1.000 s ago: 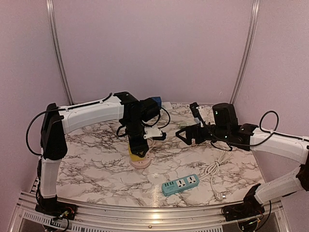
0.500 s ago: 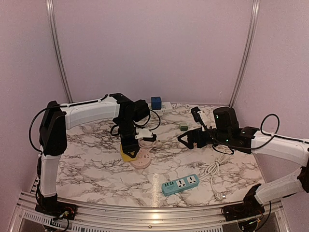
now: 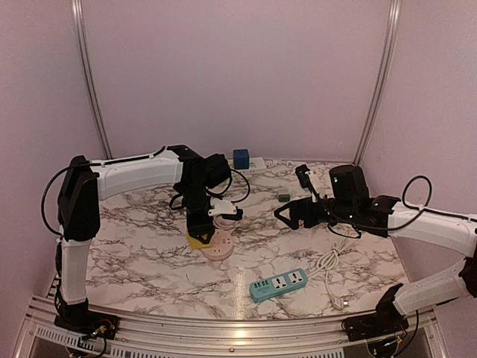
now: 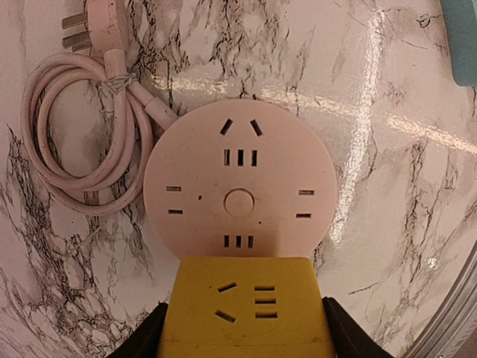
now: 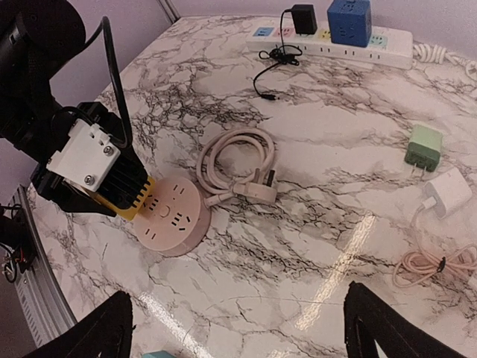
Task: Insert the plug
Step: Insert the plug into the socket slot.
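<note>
left gripper [image 4: 246, 339] is pinching the yellow plug [image 4: 246, 313], one finger on each side of the block. the plug's visible face carries slot holes. it sits over the near edge of the round pink socket [image 4: 238, 186] in the left wrist view. from the right wrist view it's tilted at the socket's left rim. can't tell if it's touching or seated.

socket lies flat on the tabletop [image 3: 141, 253], left of centre. its pink cord [image 4: 74, 142] is coiled just beside it, with the three-pin end lying free on the marble.

right gripper [image 5: 238, 328] is spread wide with nothing in it, hanging above the tabletop right of centre and well apart from the socket.

other items: teal strip [image 3: 278, 284] near the front edge, white strip [image 5: 328, 41] at the back with a blue cube [image 5: 349, 11] on it, green adapter [image 5: 423, 146] and white charger [image 5: 446, 192] on the right.
</note>
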### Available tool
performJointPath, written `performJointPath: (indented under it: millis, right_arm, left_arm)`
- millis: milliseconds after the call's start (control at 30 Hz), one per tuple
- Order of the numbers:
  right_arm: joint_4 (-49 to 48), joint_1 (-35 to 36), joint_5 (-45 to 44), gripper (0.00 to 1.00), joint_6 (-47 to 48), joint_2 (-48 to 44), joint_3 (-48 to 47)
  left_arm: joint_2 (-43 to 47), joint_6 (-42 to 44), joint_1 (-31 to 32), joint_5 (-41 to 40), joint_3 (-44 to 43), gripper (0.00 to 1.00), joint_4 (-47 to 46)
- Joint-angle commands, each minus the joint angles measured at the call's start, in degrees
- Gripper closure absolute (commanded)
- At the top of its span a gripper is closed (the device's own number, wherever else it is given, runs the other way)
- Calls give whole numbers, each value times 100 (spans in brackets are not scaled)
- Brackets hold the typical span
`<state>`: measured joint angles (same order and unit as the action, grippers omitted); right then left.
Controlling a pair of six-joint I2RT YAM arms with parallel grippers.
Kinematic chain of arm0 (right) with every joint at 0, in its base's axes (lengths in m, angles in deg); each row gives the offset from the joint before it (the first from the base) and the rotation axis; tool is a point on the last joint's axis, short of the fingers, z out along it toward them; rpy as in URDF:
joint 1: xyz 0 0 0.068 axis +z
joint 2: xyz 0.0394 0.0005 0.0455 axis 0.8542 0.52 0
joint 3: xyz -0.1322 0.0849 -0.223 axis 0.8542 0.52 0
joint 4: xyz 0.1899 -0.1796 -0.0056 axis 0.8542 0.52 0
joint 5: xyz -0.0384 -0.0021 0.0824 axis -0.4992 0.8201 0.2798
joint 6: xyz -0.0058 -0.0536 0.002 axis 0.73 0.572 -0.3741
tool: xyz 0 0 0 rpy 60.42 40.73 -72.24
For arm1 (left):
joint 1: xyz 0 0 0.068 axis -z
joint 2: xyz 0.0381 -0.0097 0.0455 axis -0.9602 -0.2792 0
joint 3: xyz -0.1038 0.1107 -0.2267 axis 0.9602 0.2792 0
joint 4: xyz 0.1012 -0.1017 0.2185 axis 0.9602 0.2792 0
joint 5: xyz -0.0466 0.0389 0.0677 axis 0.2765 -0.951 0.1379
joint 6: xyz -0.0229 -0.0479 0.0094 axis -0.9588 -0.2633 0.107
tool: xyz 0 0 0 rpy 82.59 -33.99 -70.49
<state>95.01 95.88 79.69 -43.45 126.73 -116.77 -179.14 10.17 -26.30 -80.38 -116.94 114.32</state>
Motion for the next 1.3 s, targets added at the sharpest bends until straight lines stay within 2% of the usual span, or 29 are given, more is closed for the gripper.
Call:
performJointPath:
  millis: [0,567,967,1267]
  right_arm:
    - [-57,-30,47,7,-66,-35,-26]
    - [-208,-30,104,7,-113,42,41]
    - [-252,-27,135,7,-129,1,126]
    - [-305,-25,143,7,-142,18,139]
  left_arm:
    - [175,235,30,-162,-199,79,-80]
    - [18,341,191,-60,-259,80,-81]
    - [-176,263,195,-496,-160,81,-90]
    - [-219,245,197,-465,-134,81,-106]
